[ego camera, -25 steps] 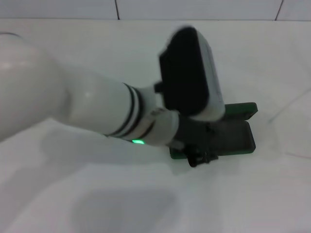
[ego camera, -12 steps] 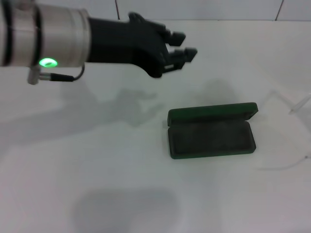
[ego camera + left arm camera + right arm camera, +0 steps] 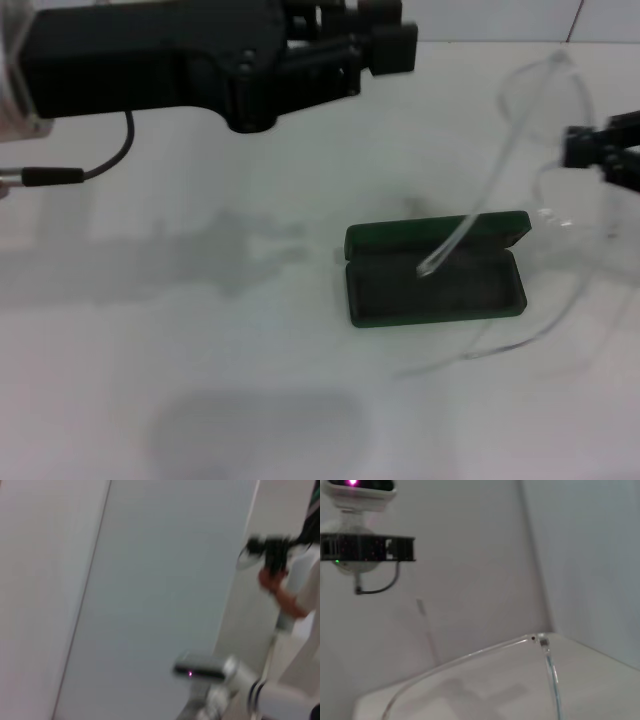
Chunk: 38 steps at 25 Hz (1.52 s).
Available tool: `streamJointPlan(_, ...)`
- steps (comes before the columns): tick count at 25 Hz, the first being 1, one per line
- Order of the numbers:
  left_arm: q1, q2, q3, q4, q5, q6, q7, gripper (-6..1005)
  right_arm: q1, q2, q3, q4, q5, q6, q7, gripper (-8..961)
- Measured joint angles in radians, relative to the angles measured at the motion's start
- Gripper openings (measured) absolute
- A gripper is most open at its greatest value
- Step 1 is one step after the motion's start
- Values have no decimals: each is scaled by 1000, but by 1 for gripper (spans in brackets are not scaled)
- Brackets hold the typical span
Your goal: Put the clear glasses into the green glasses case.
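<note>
The green glasses case [image 3: 436, 276] lies open on the white table, right of centre, with its lid hinged away from me and its dark lining bare. My right gripper [image 3: 606, 156] reaches in from the right edge, shut on the clear glasses [image 3: 465, 228] and holding them in the air. One thin arm slants down, and its tip hovers over the case's tray. The other arm curves low over the table in front of the case. The right wrist view shows the clear glasses [image 3: 470, 658] close up. My left gripper [image 3: 392, 38] hangs high at the back, open and holding nothing.
The white table [image 3: 200, 340] carries only the case. A tiled wall [image 3: 400, 18] runs behind it. The left arm's black wrist [image 3: 150, 60] and cable [image 3: 95, 170] span the upper left. In the left wrist view, a person [image 3: 280, 580] stands far off.
The left arm has lifted off the case and swung up to the back left. The right gripper has come in from the right, carrying the glasses over the open case.
</note>
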Motion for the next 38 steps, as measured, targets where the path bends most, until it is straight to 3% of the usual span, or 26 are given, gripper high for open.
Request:
streamJointPlan(6, 23, -2, 15, -92, -98, 34, 79, 272, 91, 15, -182, 190, 110, 33, -97, 76)
streamJointPlan(14, -3, -1, 27, -273, -133, 62, 130, 273, 151, 20, -362, 264, 274, 86, -182, 76)
streamJointPlan(27, -11, 5, 7, -331, -173, 113, 166, 230, 132, 8, -327, 259, 303, 93, -214, 76)
streamJointPlan(38, -102, 4, 7, -483, -182, 150, 203, 115, 164, 15, -334, 311, 332, 100, -265, 76)
